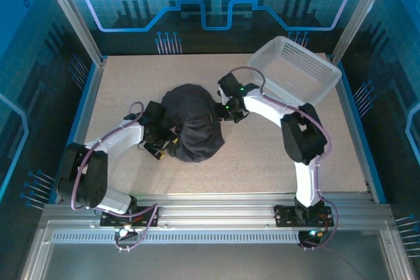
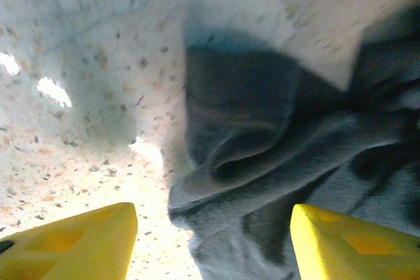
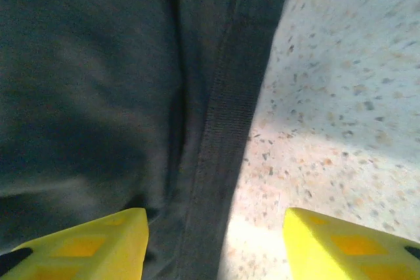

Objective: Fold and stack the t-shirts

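Observation:
A dark charcoal t-shirt lies bunched in a rounded heap at the middle of the table. My left gripper sits low at the heap's left edge. In the left wrist view its yellow fingers stand wide apart, and a crumpled fold of the t-shirt lies between them, not pinched. My right gripper is at the heap's upper right edge. Its jaws are open too, straddling a ribbed hem of the t-shirt where cloth meets bare tabletop; the gripper hovers close over it.
A white plastic mesh basket stands tilted at the back right corner, just behind the right arm's elbow. The speckled tabletop has blue raised edges, with aluminium rails along the near side.

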Controlling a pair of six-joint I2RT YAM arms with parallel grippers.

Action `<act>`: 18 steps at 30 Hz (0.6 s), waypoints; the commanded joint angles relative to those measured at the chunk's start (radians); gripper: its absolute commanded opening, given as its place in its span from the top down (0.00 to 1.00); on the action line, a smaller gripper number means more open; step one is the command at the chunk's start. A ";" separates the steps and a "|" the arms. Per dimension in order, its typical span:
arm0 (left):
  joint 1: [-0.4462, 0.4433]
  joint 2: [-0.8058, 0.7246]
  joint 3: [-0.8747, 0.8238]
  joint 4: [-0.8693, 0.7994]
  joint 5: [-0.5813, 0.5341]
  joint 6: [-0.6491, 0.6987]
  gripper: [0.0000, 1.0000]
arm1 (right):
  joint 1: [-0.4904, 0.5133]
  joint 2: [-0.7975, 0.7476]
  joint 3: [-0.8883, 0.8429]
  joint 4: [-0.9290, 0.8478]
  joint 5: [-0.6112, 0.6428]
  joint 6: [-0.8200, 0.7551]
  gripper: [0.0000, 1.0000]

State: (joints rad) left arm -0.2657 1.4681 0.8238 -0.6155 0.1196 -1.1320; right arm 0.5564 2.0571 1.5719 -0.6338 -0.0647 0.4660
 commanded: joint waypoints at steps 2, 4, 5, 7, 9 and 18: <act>-0.034 0.043 -0.043 0.119 0.058 -0.163 0.38 | 0.004 0.135 0.199 -0.055 -0.003 -0.025 0.43; -0.040 0.066 -0.051 0.139 0.041 -0.176 0.47 | 0.001 0.213 0.283 -0.088 0.016 -0.026 0.44; -0.040 0.079 -0.051 0.143 0.035 -0.181 0.54 | -0.001 0.253 0.324 -0.112 0.028 -0.025 0.44; -0.038 0.103 -0.050 0.153 0.024 -0.184 0.67 | -0.006 0.332 0.404 -0.163 0.043 -0.022 0.49; -0.031 0.117 -0.046 0.151 0.011 -0.182 0.86 | -0.011 0.380 0.463 -0.200 0.041 -0.017 0.64; 0.122 0.103 0.042 0.117 -0.015 -0.063 1.00 | -0.116 0.148 0.307 -0.141 0.092 0.100 1.00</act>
State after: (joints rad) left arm -0.1959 1.5589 0.8021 -0.5152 0.1463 -1.2575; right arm 0.4923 2.3394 1.9347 -0.7685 -0.0071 0.5129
